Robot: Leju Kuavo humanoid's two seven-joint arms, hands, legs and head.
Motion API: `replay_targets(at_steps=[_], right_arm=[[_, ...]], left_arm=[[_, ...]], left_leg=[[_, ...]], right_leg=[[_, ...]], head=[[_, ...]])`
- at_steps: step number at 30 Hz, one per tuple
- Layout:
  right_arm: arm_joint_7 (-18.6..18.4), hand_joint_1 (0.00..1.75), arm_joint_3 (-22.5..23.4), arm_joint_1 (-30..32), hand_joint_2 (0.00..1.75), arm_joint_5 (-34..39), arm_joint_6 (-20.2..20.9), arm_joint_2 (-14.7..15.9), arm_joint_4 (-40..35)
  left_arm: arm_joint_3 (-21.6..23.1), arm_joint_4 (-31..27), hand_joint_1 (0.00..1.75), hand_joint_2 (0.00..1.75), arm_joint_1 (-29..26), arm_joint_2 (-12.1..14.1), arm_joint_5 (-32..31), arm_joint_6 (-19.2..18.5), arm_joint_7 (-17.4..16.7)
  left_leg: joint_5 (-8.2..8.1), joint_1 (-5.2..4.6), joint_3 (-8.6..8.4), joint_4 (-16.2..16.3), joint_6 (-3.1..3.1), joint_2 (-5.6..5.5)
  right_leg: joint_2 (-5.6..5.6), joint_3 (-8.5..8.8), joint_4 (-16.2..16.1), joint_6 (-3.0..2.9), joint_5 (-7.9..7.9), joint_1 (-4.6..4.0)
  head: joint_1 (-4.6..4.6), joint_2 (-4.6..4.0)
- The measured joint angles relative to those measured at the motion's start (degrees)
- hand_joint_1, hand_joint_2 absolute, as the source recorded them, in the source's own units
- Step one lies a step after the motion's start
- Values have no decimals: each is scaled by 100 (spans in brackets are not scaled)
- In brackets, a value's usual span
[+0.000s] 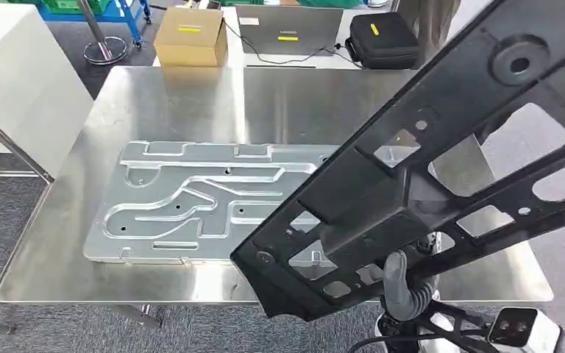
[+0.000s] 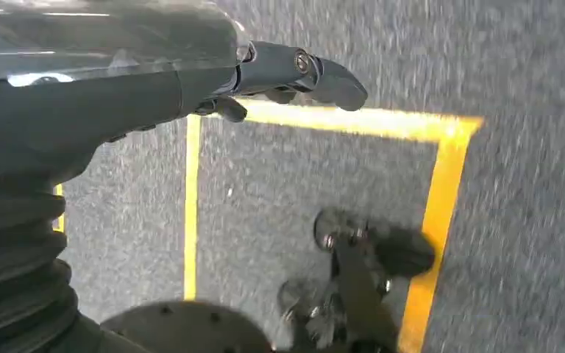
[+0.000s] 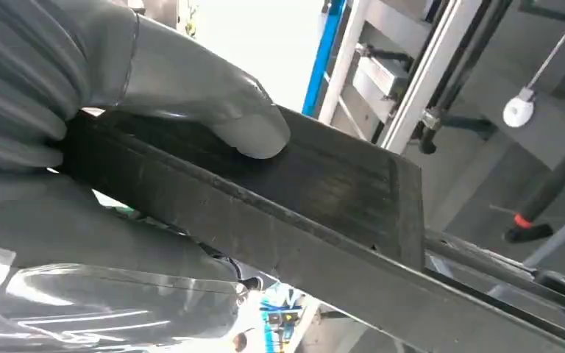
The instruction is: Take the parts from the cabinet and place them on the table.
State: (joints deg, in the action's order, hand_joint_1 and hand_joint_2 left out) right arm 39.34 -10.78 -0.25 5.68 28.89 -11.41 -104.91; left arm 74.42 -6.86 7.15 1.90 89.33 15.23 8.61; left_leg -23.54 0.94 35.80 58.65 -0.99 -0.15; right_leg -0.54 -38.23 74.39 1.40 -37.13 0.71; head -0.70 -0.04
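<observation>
Two parts show in the head view: a silver grooved plate (image 1: 206,198) lies flat mid-table on the steel table (image 1: 59,243), while a black perforated frame (image 1: 427,169) is carried slanting over the near right corner, probably for setting down beside it; yellow labels on the far box are unreadable. Left wrist view: the left hand (image 2: 279,81) hangs empty over yellow-taped carpet, fingers loosely extended. Right wrist view: the right hand (image 3: 154,95) clamps the frame's edge, thumb pressed flat on top.

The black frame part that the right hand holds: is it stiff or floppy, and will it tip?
The black frame part looks stiff: it stays straight though long. Its many cut-outs suggest it is light for its size. The right hand grips it near the middle, but the long overhang on each side may swing or tip.
</observation>
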Motion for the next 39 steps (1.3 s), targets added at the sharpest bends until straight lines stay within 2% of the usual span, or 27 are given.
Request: replay_targets(at_steps=[1, 2, 3, 5, 6, 9, 11, 12, 14, 15, 16, 17, 18, 20, 21, 25, 26, 27, 28, 30, 31, 32, 33, 35, 36, 37, 39], right_arm=[[-4, 175, 4, 0, 175, -2, 0, 2, 0], [-7, 175, 4, 0, 175, -11, -11, 4, 0], [-15, 175, 4, -2, 175, -33, -39, 4, -2], [-30, 175, 4, -9, 175, -124, -139, 4, -11], [-46, 175, 7, -23, 175, -197, -217, 4, -15], [-66, 175, 33, -26, 175, -441, -445, 4, -17], [-6, 175, 48, -26, 175, -632, -593, 7, -20], [33, 175, 52, -20, 175, -756, -697, 7, -37], [35, 175, 59, 14, 175, -971, -903, 9, -85], [33, 175, 55, 44, 175, -1118, -1046, 17, -133], [33, 175, 50, 72, 175, -1203, -1183, 35, -179], [31, 175, 33, 83, 175, -1268, -1314, 57, -236], [33, 175, -5, 82, 175, -1366, -1529, 83, -311], [35, 175, -145, 62, 175, -1564, -2014, 175, -498], [41, 175, -222, 35, 175, -1760, -2325, 231, -574], [31, 175, -593, -119, 175, -3195, -3700, 498, -756], [-2, 175, -667, -168, 175, -3602, -3926, 522, -794], [-79, 175, -750, -226, 175, -3976, -4097, 555, -822], [-241, 175, -867, -285, 175, -4532, -4405, 594, -828], [-620, 175, -1001, -378, 175, -5590, -4947, 647, -824], [-939, 175, -1076, -425, 175, -6298, -5224, 677, -798], [-1129, 175, -1124, -484, 175, -6642, -5338, 697, -767], [-1426, 175, -1211, -568, 175, -7120, -5482, 728, -710], [-1874, 175, -1374, -775, 175, -7698, -5630, 784, -543], [-2066, 175, -1460, -867, 175, -7935, -5670, 821, -425], [-2213, 175, -1517, -934, 175, -8108, -5685, 859, -295], [-2483, 175, -1600, -1007, 175, -8429, -5681, 912, -30]], left_arm=[[-11, 0, 0, 175, -5, 0, -4, 0, 7], [-17, 0, 0, 175, -8, -2, -9, 15, 18], [-22, 0, 0, 175, -8, -9, -9, 48, 37], [-28, 0, 0, 175, -4, -24, -11, 96, 57], [-31, 0, 0, 175, -5, -28, -11, 116, 59], [-37, 0, 0, 175, -11, -42, -7, 155, 61], [-35, 0, 0, 175, -10, -44, -7, 164, 61], [-35, 0, 0, 175, -10, -44, -7, 164, 57], [-33, 0, 0, 175, -18, -46, -7, 157, 35], [-33, 0, 0, 175, -27, -61, -7, 155, 20], [-33, 0, 0, 175, -37, -72, -7, 155, 2], [-30, 0, 0, 175, -45, -77, -7, 155, -11], [-28, 0, 0, 175, -45, -76, -7, 155, -22], [-15, 0, 0, 175, -32, -76, -4, 155, -35], [-2, 0, 0, 175, -22, -77, 0, 153, -39], [9, 0, 0, 175, -21, -118, 2, 125, -39], [9, 0, 0, 175, -19, -149, 0, 120, -42], [11, 0, 0, 175, -8, -171, 2, 116, -44], [11, 0, 0, 175, 3, -179, 0, 96, -44], [13, 0, 0, 175, 3, -212, 0, 68, -74], [15, 0, 0, 175, 0, -237, 0, 66, -96], [20, 0, 0, 175, -4, -260, 0, 66, -109], [26, 0, 0, 175, -4, -289, 0, 63, -125], [39, -2, 0, 175, 10, -354, 0, 59, -129], [44, -2, 0, 175, 19, -383, 0, 59, -135], [44, -2, 0, 175, 26, -404, 2, 59, -136], [44, -4, 0, 175, 20, -433, 2, 59, -151]], left_leg=[[-29, -2, 5, -1, -17, -3], [-29, -2, 5, 0, -17, -3], [-29, -1, -3, 0, -16, -6], [-25, -2, -21, 0, 5, -14], [-21, -30, -6, 8, 47, -19], [23, -16, -27, -21, 169, -17], [-23, -14, -8, 29, 233, -13], [-215, -16, 73, 235, 256, -11], [-699, -6, 407, 1067, 290, -12], [-848, -6, 555, 1443, 310, -12], [-870, -2, 629, 1658, 325, -10], [-763, 6, 575, 1589, 331, -10], [-554, 11, 408, 1287, 329, -8], [-119, 17, -81, 356, 299, -5], [-218, 5, -246, 124, 262, -9], [-247, -41, -263, -1, 129, -10], [-217, 22, -305, -75, 75, 1], [-210, 15, -325, -102, 49, 3], [-213, 16, -325, -102, 0, 10], [-219, 8, -323, -100, -9, 10], [-222, 8, -323, -97, -10, 8], [-227, 8, -326, -92, -9, 5], [-234, 10, -335, -85, -2, -3], [-263, 10, -361, -57, 29, -7], [-281, 10, -363, -44, 54, -7], [-294, -32, -340, -21, 85, -11], [-277, -25, -328, -47, 150, -13]], right_leg=[[3, -70, 124, 12, 53, 9], [10, -19, 5, 12, 226, 13], [19, 148, -341, 2, 477, 16], [29, 669, -1342, -56, 878, 13], [31, 790, -1565, -78, 808, -30], [23, 726, -1577, -149, 834, -58], [45, 756, -1675, -231, 918, 6], [39, 751, -1679, -265, 931, 8], [53, 737, -1678, -299, 935, -7], [57, 730, -1672, -302, 934, -12], [58, 728, -1667, -303, 933, -17], [56, 730, -1664, -302, 930, -17], [52, 732, -1655, -298, 925, -17], [41, 745, -1620, -259, 888, -13], [41, 728, -1609, -234, 869, -26], [37, 738, -1613, -114, 863, -36], [34, 739, -1591, -78, 817, -37], [43, 676, -1414, -50, 711, -24], [40, 498, -1071, -37, 522, -23], [42, 10, -156, -2, 158, 3], [43, -155, 109, 9, 122, 9], [44, -209, 140, 14, 206, 15], [47, -130, -107, 14, 443, 24], [51, 272, -1025, -10, 1001, 30], [50, 443, -1450, -35, 1102, 25], [48, 491, -1534, -48, 1043, -22], [33, 456, -1525, -97, 1052, -35]], head=[[2, 0], [0, 0], [0, 0], [0, 0], [2, 0], [9, 0], [9, -2], [26, 0], [35, 0], [37, 0], [35, 0], [35, 0], [37, 0], [37, 0], [35, 0], [28, 0], [33, 0], [24, 0], [22, 0], [24, 0], [24, 0], [24, 0], [22, 0], [24, 0], [22, 0], [22, 0], [31, 0]])
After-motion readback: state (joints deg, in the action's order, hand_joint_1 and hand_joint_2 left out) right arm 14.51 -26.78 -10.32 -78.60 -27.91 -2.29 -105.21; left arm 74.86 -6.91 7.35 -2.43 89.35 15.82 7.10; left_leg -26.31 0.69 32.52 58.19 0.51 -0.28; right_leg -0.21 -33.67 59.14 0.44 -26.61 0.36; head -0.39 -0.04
